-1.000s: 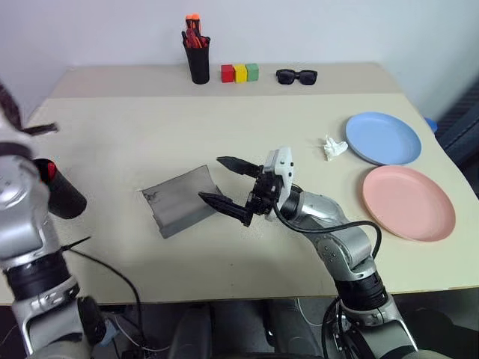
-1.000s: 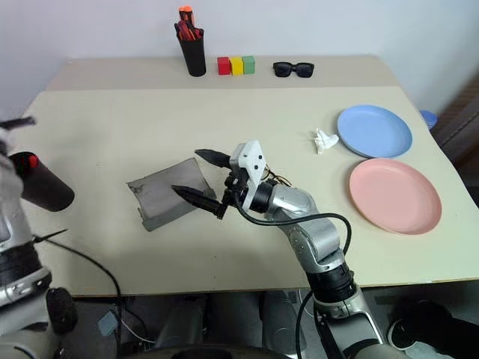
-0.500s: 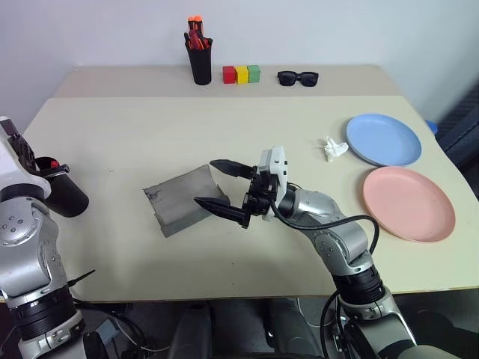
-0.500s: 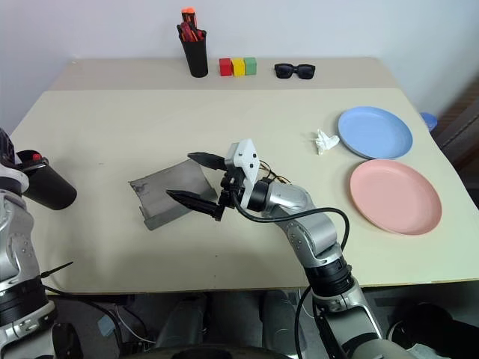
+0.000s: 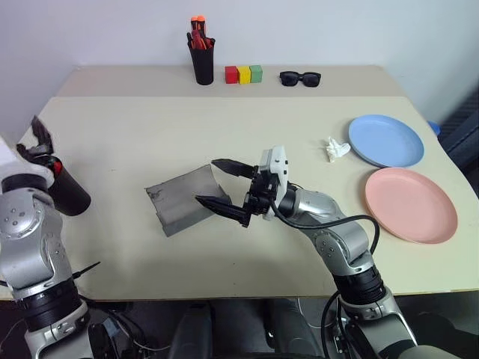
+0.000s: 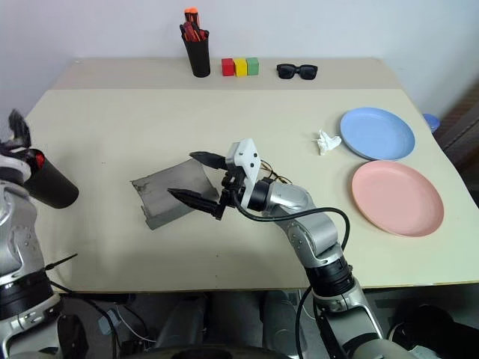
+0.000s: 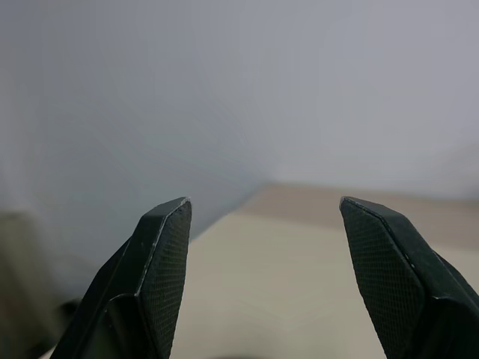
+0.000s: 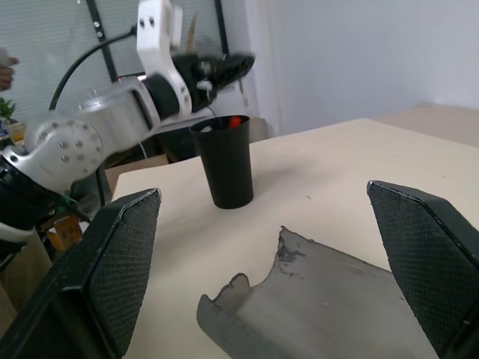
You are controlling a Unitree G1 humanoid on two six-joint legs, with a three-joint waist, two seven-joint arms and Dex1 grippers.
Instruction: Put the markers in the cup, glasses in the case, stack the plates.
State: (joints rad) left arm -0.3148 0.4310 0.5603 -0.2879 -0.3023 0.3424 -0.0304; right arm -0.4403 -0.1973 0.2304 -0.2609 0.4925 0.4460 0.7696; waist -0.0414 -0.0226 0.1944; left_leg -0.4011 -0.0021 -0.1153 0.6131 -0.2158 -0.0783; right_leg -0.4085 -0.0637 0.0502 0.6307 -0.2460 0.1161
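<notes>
Two grippers, both spread and empty | left gripper [image 5: 35,138] above cup [image 5: 66,191] at table's [image 5: 299,134] left edge, red-capped marker [image 8: 234,120] inside | right gripper [image 5: 224,183] beside grey case [image 5: 179,200] mid-table | blue plate [image 5: 385,140] and pink plate [image 5: 409,203] side by side, unstacked

Blk cup [image 5: 66,194] upright, red-cap marker [image 8: 234,121] inside.

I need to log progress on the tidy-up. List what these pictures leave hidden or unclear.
- Inside of the cup: right wrist view shows a red tip at the rim; its wall hides how many markers are in.
- Inside of the grey case: its flap and the right gripper hide whether the glasses are in.
- White scrap by the blue plate: too small to identify.
</notes>
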